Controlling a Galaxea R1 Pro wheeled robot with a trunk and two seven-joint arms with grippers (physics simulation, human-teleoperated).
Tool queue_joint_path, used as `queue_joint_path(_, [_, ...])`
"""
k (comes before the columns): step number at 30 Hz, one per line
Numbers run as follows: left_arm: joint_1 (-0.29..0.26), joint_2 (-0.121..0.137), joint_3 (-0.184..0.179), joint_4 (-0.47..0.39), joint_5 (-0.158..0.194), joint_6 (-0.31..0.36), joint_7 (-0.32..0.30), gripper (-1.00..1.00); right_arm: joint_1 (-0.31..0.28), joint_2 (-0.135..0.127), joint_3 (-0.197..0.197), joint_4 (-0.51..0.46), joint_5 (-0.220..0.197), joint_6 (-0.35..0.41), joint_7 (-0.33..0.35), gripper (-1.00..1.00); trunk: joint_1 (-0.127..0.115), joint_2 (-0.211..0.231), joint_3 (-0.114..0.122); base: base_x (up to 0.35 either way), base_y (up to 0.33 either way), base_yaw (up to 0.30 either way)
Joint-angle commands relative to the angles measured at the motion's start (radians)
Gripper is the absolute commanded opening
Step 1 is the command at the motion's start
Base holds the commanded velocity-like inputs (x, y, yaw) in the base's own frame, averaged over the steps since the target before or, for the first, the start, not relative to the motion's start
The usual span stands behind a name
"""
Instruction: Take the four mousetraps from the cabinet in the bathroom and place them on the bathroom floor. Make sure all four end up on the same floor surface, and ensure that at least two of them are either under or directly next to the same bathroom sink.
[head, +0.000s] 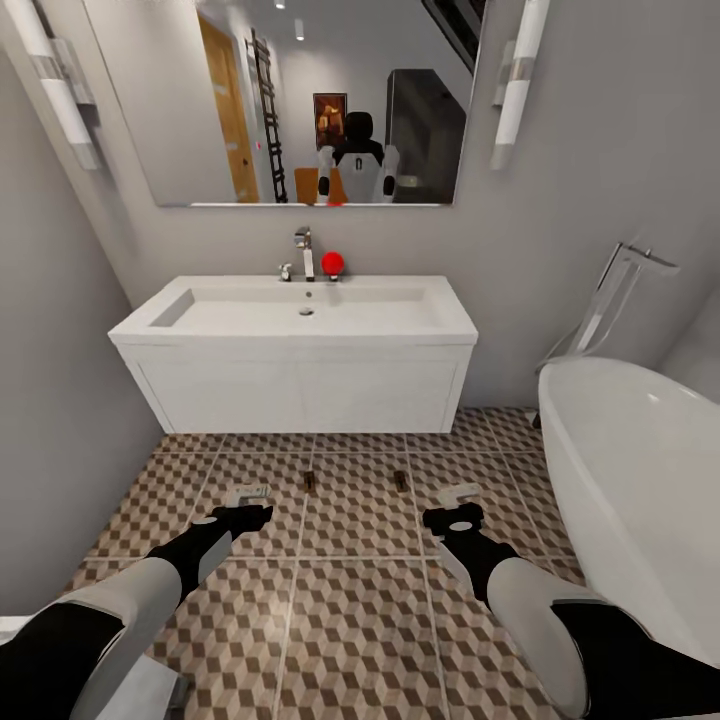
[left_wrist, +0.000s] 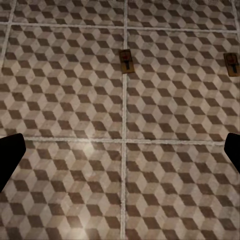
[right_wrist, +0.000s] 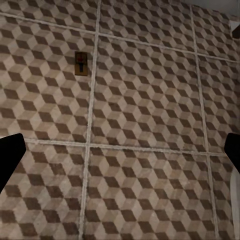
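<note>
Two mousetraps (head: 310, 481) (head: 401, 481), small dark brown slabs, lie on the cube-patterned bathroom floor (head: 350, 600) just in front of the white bathroom sink (head: 290, 335). My left gripper (head: 248, 500) hovers open above the tiles, left of the first trap. My right gripper (head: 458, 500) hangs open to the right of the second. The left wrist view looks down on both mousetraps (left_wrist: 126, 61) (left_wrist: 231, 64) ahead of the open gripper (left_wrist: 120, 152). One mousetrap (right_wrist: 80, 63) lies ahead of the empty right gripper (right_wrist: 120, 152). The cabinet is in view.
A white bathtub (head: 640, 480) with a floor-standing tap (head: 610, 300) fills the right side. Grey walls close in at the left and behind the sink. A mirror (head: 310, 100) above the sink reflects the robot. A red object (head: 332, 262) sits by the faucet.
</note>
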Motion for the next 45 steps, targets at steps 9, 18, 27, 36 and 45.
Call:
queue_joint_path(9, [0.0,0.001,-0.007,-0.001,0.01,0.003,-0.002,1.0,-0.001,0.0,-0.005,0.001,0.007,-0.001,-0.003,1.0,-0.035,0.063,0.027,0.0,0.0,0.0])
queue_joint_path(18, [0.0,0.001,-0.007,-0.001,0.01,0.002,-0.002,1.0,-0.001,-0.001,-0.005,0.001,0.008,-0.001,-0.002,1.0,-0.069,0.126,0.056,0.0,0.0,0.0])
queue_joint_path(27, [0.0,0.001,-0.007,-0.001,0.01,0.001,-0.003,1.0,-0.001,-0.001,-0.005,0.002,0.008,-0.001,-0.002,1.0,-0.104,0.189,0.084,0.0,0.0,0.0])
queue_joint_path(36, [0.0,0.001,-0.007,-0.001,0.01,0.001,-0.003,1.0,-0.001,-0.001,-0.005,0.002,0.009,-0.001,-0.002,1.0,-0.138,0.252,0.112,0.0,0.0,0.0])
queue_joint_path(45, [0.0,0.001,-0.007,-0.001,0.01,0.001,-0.003,1.0,-0.001,-0.001,-0.005,0.002,0.01,-0.001,-0.002,1.0,-0.173,0.315,0.14,0.0,0.0,0.0])
